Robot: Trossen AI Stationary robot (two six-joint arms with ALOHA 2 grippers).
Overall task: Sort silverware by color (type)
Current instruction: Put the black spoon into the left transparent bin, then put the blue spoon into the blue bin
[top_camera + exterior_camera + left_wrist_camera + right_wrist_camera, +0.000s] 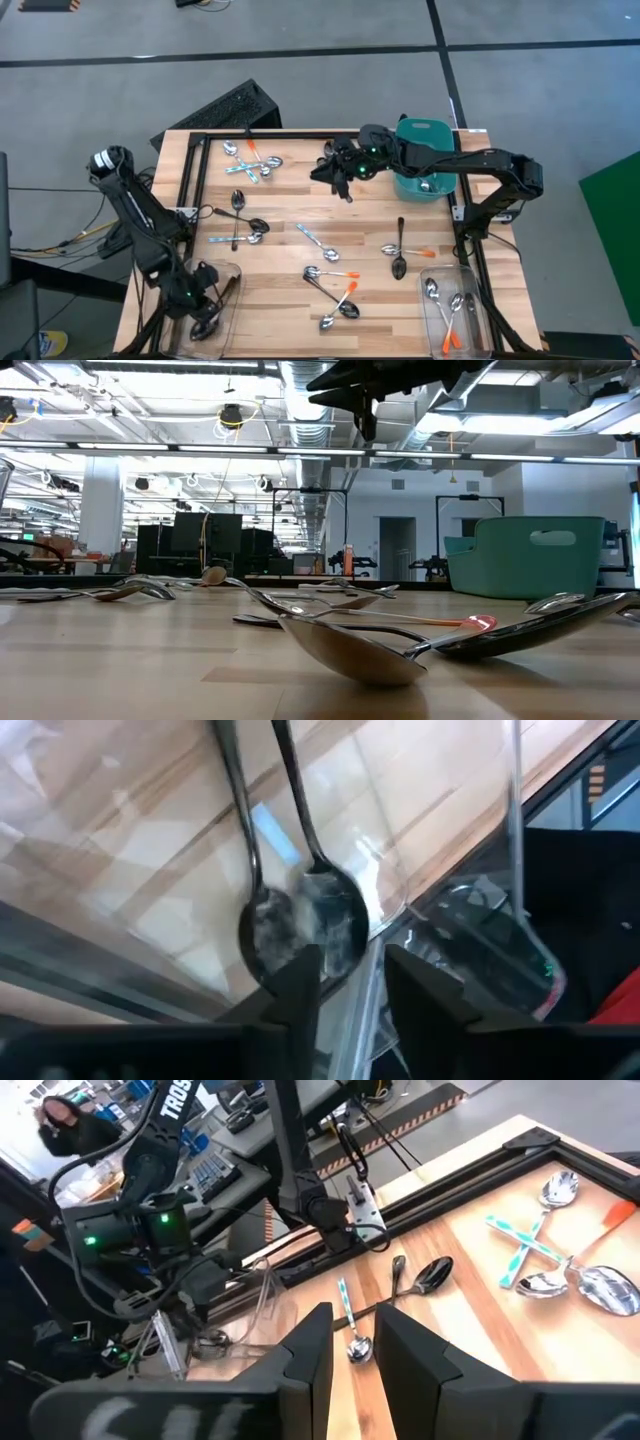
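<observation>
Left gripper (205, 318) in high view hangs over the clear bin (232, 272) at the table's (280, 210) near-left corner, right gripper (345, 185) hovers above the far middle beside the teal tub (425, 130), and spoons (330, 275) lie scattered across the surface, some in the near-right bin (480, 330). Low view: spoon bowls (350, 650) rest flat on the wood. Left wrist view: fingers (300, 995) parted narrowly, holding nothing, above two dark-handled spoons (320, 910) in the bin; right wrist view: fingers (310, 1345) narrowly apart, empty, over a blue-handled spoon (350, 1325)
</observation>
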